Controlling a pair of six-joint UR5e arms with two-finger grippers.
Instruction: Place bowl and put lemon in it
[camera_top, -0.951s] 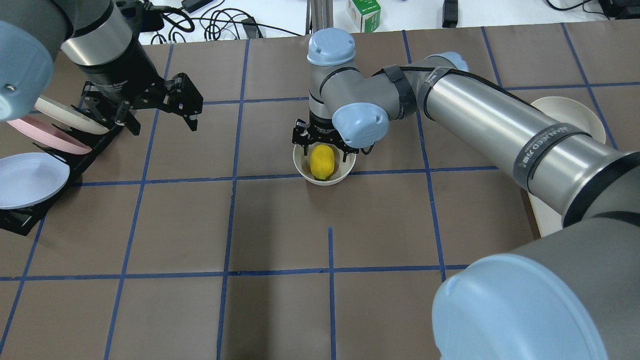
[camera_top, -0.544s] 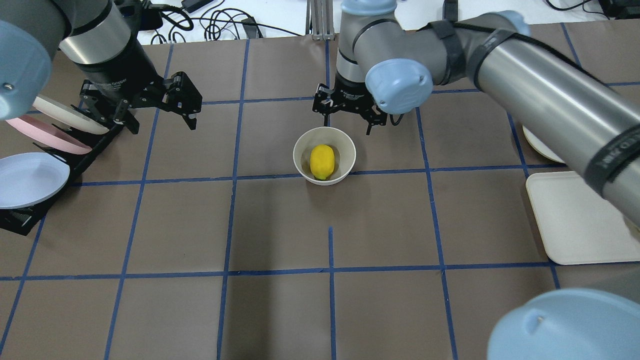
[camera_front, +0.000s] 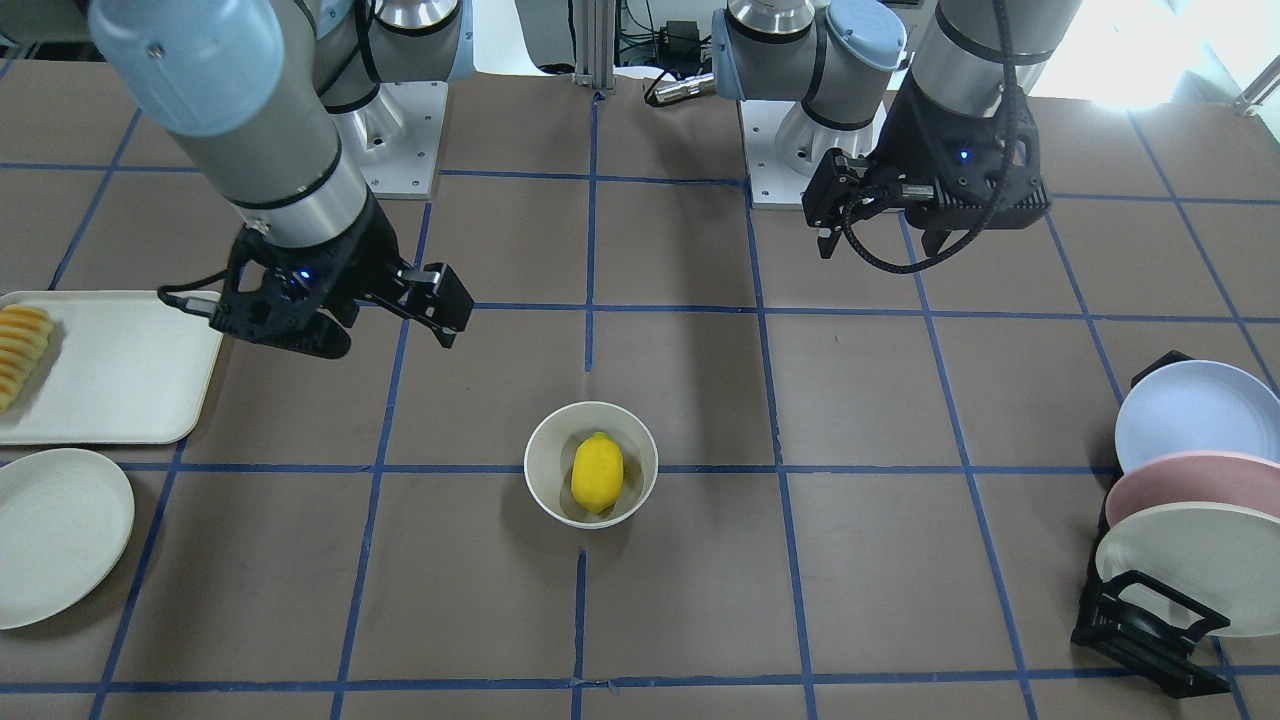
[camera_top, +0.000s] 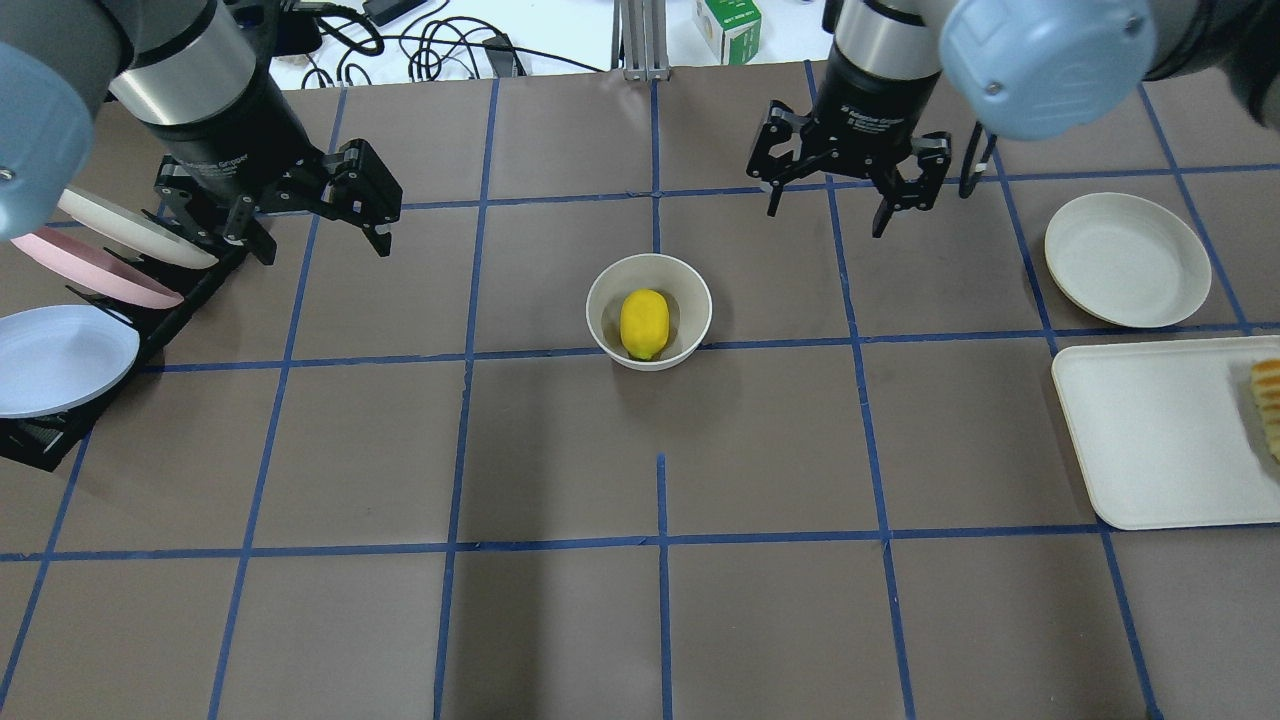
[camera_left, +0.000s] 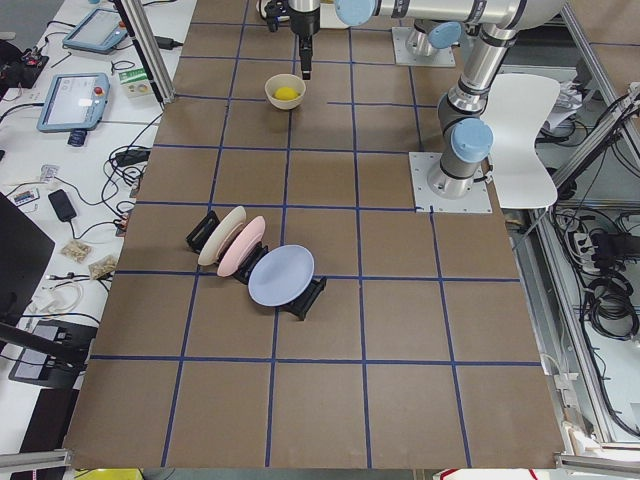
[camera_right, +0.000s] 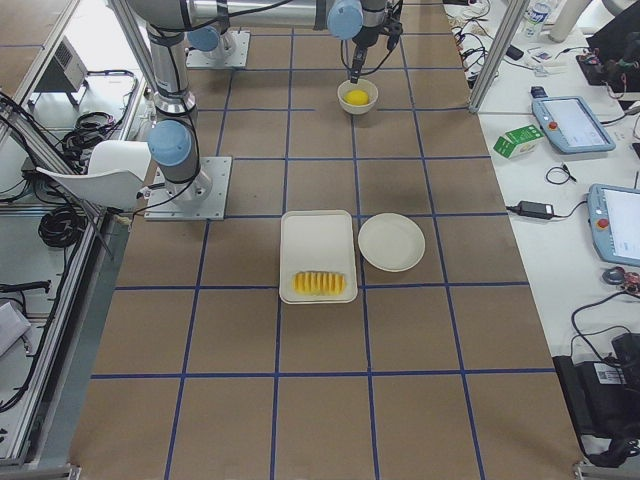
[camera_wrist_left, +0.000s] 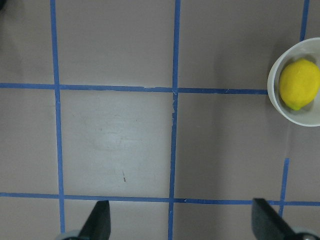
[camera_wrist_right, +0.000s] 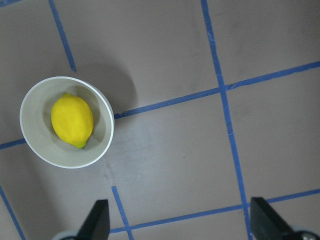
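Two arms hang over a brown worktop (camera_top: 560, 450) gridded with blue tape. At its right end lies a white tray (camera_top: 1150, 440), with a round plate (camera_top: 1127, 258) just beside it. At the left end a black rack (camera_top: 170, 310) holds three plates on edge: white, pink and pale blue. The bowl (camera_top: 598, 300) stands upright near the middle, on a tape line, well apart from everything else. The left pincer (camera_top: 327, 250) hovers by the rack, jaws spread wide and empty. The right pincer (camera_top: 827, 220) hovers beyond the bowl, toward the plate's side, likewise wide apart and holding nothing. A green-and-white carton (camera_top: 728, 25) sits past the worktop's far edge; its print, and the white lettering on the pincer bodies, is too small to read. The lemon (camera_top: 644, 322) lies inside the bowl. A ridged (camera_top: 1268, 405), golden bread roll sits at the tray's outer end.
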